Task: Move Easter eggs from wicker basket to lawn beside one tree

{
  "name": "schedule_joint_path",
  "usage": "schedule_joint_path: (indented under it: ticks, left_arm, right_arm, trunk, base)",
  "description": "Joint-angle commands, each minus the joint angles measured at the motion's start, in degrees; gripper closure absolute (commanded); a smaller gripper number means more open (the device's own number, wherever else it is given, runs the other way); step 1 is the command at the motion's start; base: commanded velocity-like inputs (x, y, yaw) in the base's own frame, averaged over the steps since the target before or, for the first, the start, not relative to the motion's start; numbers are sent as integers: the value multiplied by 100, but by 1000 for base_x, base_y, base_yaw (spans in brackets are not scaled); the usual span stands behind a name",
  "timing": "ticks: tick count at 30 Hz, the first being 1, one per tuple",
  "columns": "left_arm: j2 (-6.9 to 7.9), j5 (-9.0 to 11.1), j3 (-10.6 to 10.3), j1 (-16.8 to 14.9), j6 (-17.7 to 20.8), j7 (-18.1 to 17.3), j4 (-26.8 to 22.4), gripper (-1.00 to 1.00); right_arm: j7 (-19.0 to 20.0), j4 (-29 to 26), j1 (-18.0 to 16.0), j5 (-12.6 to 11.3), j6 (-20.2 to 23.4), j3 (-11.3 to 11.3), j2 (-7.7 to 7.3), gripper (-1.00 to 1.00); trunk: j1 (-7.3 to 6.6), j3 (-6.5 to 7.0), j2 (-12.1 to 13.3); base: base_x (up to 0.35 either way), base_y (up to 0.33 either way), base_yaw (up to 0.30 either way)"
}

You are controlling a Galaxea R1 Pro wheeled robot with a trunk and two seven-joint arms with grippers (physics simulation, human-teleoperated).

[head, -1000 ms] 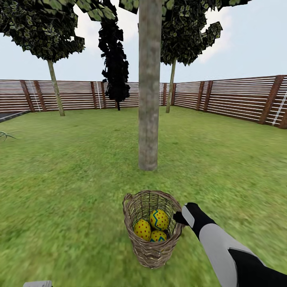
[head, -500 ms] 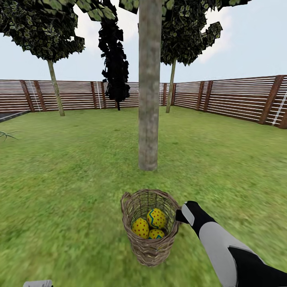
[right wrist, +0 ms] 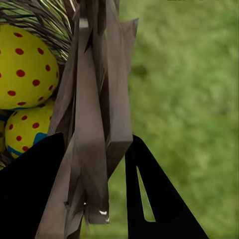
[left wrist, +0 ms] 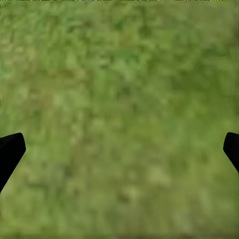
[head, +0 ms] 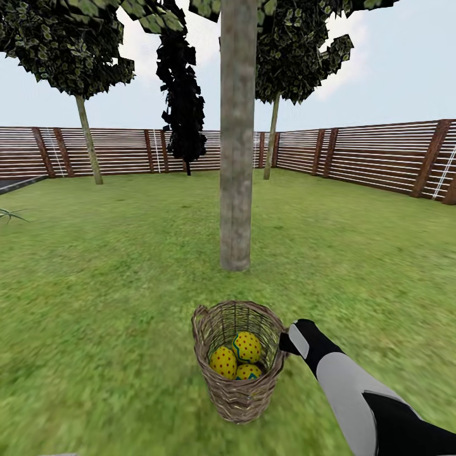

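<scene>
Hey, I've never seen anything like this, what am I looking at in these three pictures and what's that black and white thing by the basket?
These are simulator renders of a two-armed robot in a fenced garden. The big picture comes from its head camera. The black-and-white thing is its right arm; its right end effector is clamped on the rim of the wicker basket, which hangs above the lawn before a tree. Three Easter eggs lie inside. The right wrist camera shows that grip up close. The left wrist camera shows the left end effector open over grass.
</scene>
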Motion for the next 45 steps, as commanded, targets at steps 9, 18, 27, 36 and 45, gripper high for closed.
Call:
schedule_joint_path:
  ticks: [9, 18, 27, 36, 45]
  left_arm:
    - [1, 59, 2, 8, 49, -7, -6, -100]
    - [1, 58, 3, 11, 72, -7, 33, -100]
    - [1, 58, 158, 121, 65, -7, 64, -100]
    - [1, 51, 453, 125, 57, -7, 134, -100]
    - [-20, 51, 453, 125, 56, -7, 135, -100]
  right_arm:
    - [-39, -9, -1, -46, 19, -2, 7, 100]
    - [-31, -61, 9, -45, 11, 0, 15, 100]
    - [57, -117, 30, -46, -2, 52, 25, 100]
    - [58, -126, 58, -44, -7, 54, 35, 100]
    - [60, -126, 61, -46, -16, 63, 51, 100]
  trunk:
    - [-24, 194, 10]
    - [-163, 368, 254]
    - [-361, 530, 615]
    - [-559, 691, 976]
    - [-756, 848, 1337]
  base:
    - [0, 0, 0]
    - [0, 0, 0]
    - [0, 0, 0]
    - [0, 0, 64]
    - [0, 0, 82]
